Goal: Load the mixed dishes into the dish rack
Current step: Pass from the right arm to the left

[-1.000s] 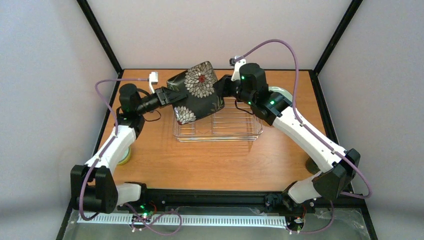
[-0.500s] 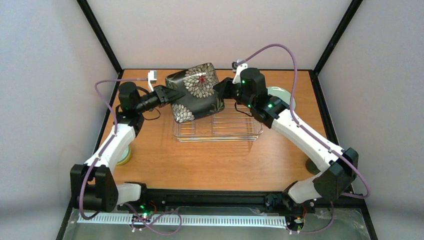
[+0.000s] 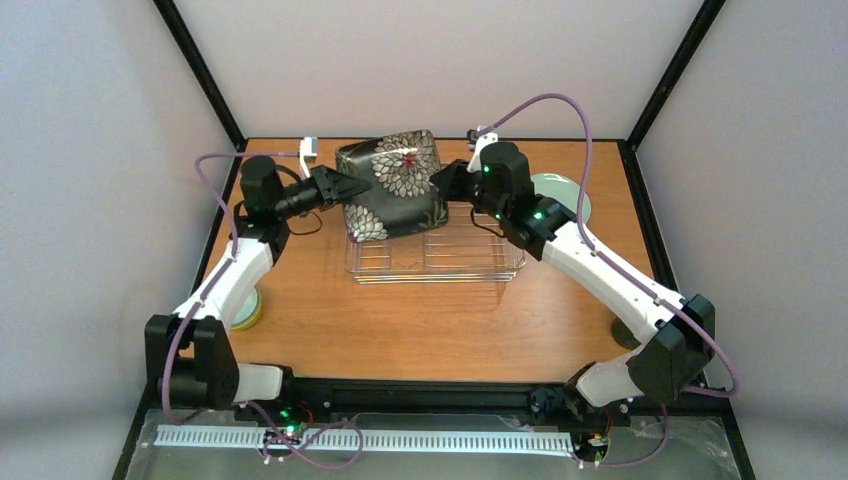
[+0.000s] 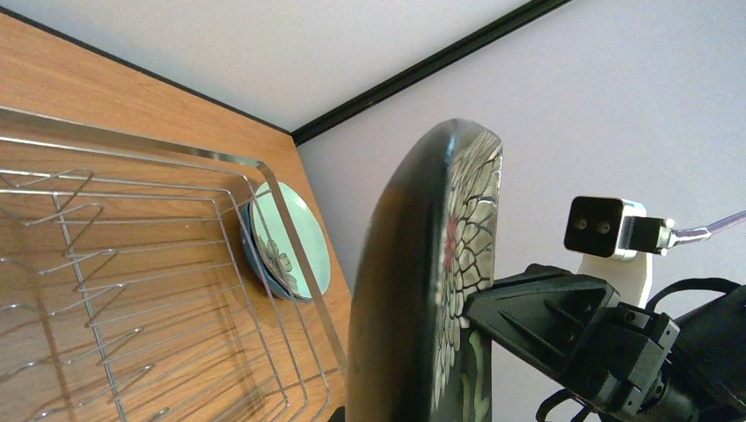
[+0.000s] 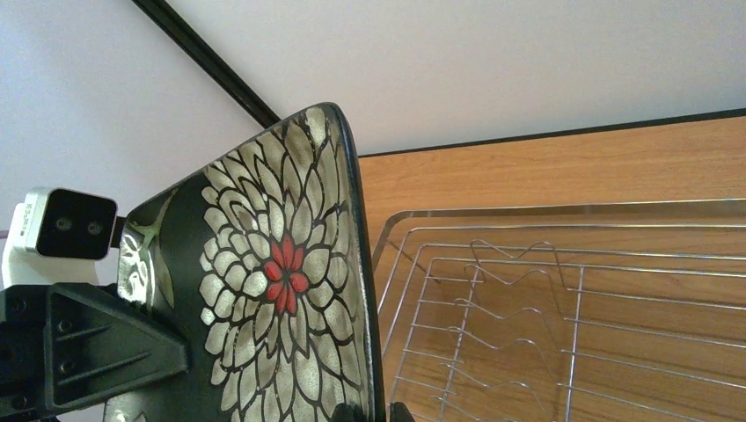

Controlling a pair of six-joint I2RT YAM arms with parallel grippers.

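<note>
Floral plate (image 3: 392,187) — left gripper (image 3: 348,188), right gripper (image 3: 440,183) clamping

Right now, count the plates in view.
3. Black square floral plate, held by left gripper and right gripper over the dish rack; pale mint plate right of it, stacked on a blue plate. Others may be hidden.

The table (image 3: 440,320) has an orange-brown wood-grain top with a black frame along its edges. A silvery wire dish rack (image 3: 440,255) stands on it, centred left to right and set toward the far edge. A pale mint plate (image 3: 562,192) lies flat just beside the right end of the rack; the left wrist view shows a blue rim beneath it. A yellow-green bowl (image 3: 248,312) sits near the left edge, partly hidden. A dark object (image 3: 622,335) near the right edge cannot be identified.
</note>
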